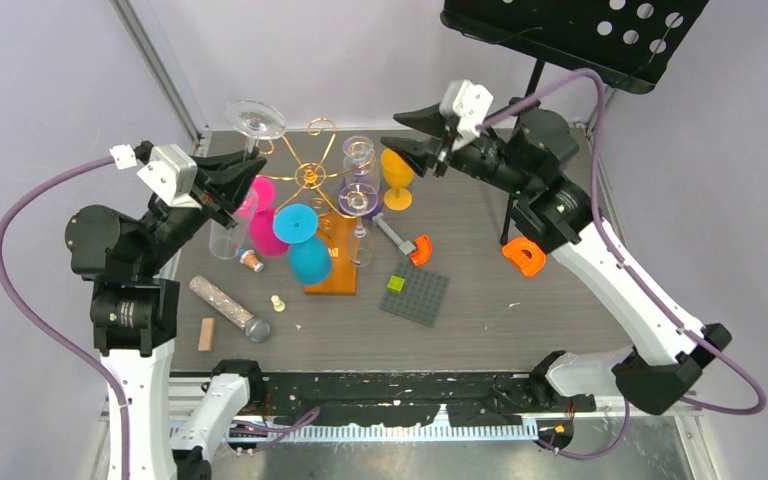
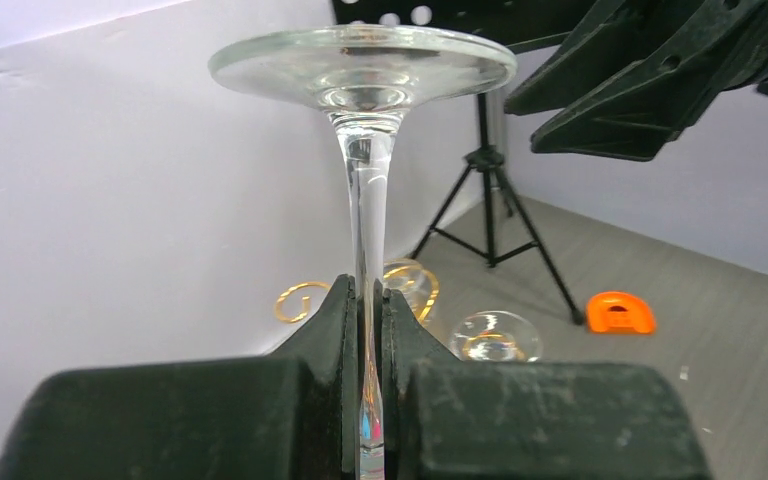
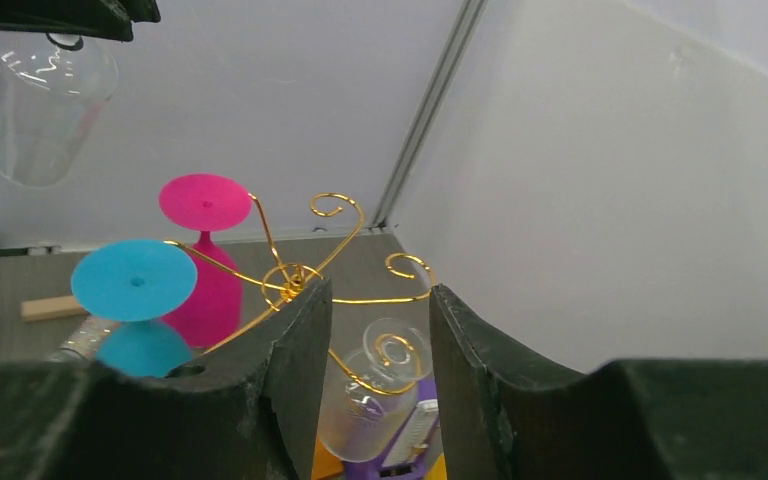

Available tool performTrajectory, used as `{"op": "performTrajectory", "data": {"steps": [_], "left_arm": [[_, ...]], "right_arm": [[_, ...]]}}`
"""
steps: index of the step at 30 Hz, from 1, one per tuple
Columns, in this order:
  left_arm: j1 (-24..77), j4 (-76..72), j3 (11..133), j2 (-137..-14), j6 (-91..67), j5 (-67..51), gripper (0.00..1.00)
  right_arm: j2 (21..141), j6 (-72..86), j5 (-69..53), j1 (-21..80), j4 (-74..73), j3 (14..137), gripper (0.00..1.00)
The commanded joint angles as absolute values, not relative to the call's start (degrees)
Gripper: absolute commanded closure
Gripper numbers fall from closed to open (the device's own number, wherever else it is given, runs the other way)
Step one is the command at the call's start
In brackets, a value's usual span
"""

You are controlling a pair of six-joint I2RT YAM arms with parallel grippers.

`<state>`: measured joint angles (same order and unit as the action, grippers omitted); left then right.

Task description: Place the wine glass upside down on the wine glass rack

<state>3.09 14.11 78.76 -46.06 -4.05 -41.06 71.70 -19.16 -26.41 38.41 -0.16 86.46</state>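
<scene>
While the left gripper [image 2: 365, 310] clamps the clear wine glass [image 1: 255, 120] by its stem, foot-up at the overhead view's upper left near the wine glass rack [image 1: 312, 176], the right gripper [image 3: 380, 320] gapes empty. Swinging in could clip the pink glass [image 3: 205, 200].

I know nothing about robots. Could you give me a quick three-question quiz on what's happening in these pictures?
1. True or false: the left arm's jaws are shut on the stem of the clear wine glass, its foot pointing up.
2. Which two colours are the glasses already upside down at the gold wine glass rack? A) pink and blue B) green and red C) black and white
3. Fill in: the right arm's jaws are ____ and hold nothing.

Key: 1 true. 2 A, the pink glass and the blue glass. 3 open.
</scene>
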Motion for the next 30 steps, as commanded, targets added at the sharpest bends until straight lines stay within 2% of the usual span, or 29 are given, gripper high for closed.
{"op": "performTrajectory", "data": {"steps": [1, 6, 11, 19, 30], "left_arm": [[-2.2, 9.3, 81.8, -47.0, -0.3, -39.9, 1.00], [-7.0, 5.6, 81.8, -49.6, 2.7, -41.1, 1.00], [-13.6, -3.7, 78.2, -51.6, 2.5, -42.2, 1.00], [-20.1, -31.9, 62.2, -52.5, -5.6, -42.5, 1.00], [-21.2, -56.1, 46.1, -54.2, -9.4, -36.7, 1.00]], "right_arm": [[77.3, -6.7, -25.2, 38.5, -9.0, 95.4, 0.54], [81.2, -1.8, -29.7, 38.6, -9.5, 97.4, 0.60], [79.3, -1.2, -32.7, 38.6, -5.8, 92.5, 0.60], [75.6, -5.6, -30.7, 38.6, -8.5, 87.8, 0.59], [71.6, -7.4, -29.6, 38.6, -6.9, 83.6, 0.58]]}}
